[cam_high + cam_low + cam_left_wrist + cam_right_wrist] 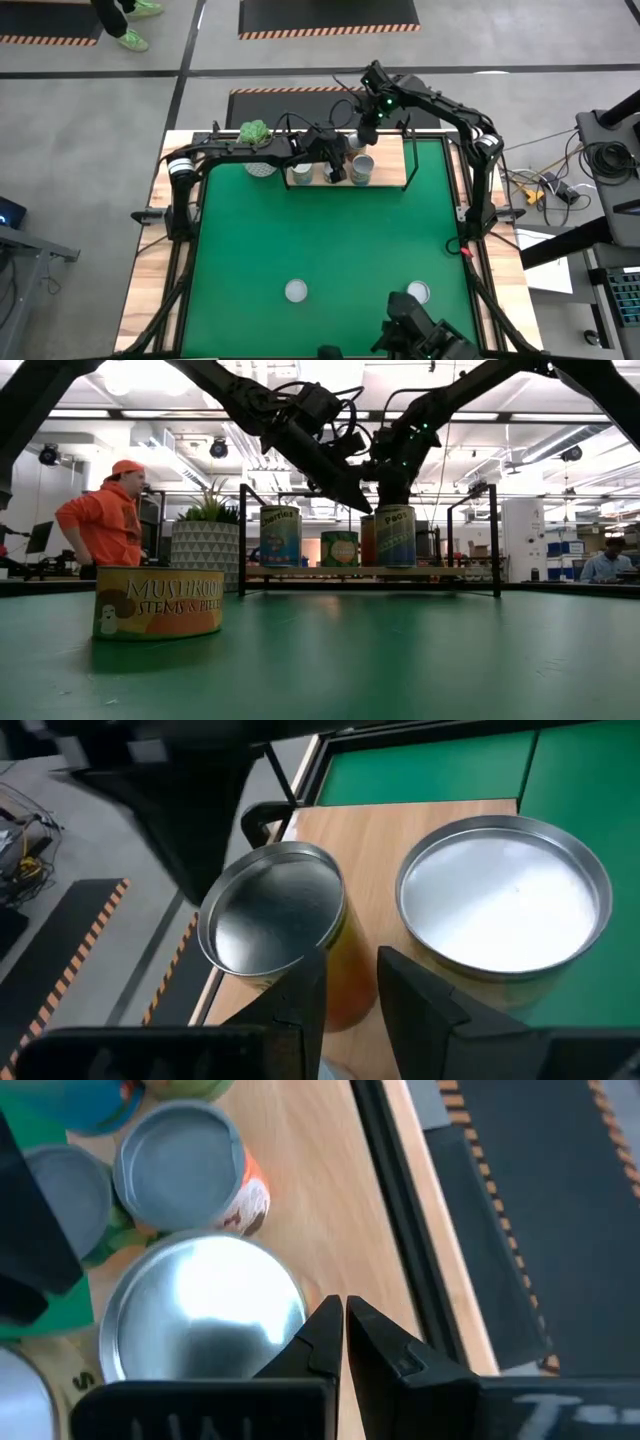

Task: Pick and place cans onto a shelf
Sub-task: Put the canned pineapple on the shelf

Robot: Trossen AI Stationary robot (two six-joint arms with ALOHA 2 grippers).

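Note:
The wooden shelf (pixel 390 165) stands at the far edge of the green mat and carries several cans (pixel 280 535) (pixel 339 548) (pixel 395 535). Two more cans (pixel 296 291) (pixel 418 292) stand on the mat near the front; one shows in the low view (pixel 158 602). My left gripper (pixel 352 975) hovers over the shelf, fingers a little apart and empty, above an orange-labelled can (pixel 270 910) and beside a wide can (pixel 505 895). My right gripper (pixel 345 1315) is shut and empty, above the board next to a wide can (pixel 200 1310). It shows in the high view (pixel 367 135).
A white pot with a green plant (pixel 256 150) stands just left of the shelf. Black posts (pixel 242 540) rise at the shelf's corners. A dark mount (pixel 420 335) sits at the near edge. A person in an orange hoodie (pixel 100 520) stands beyond the table.

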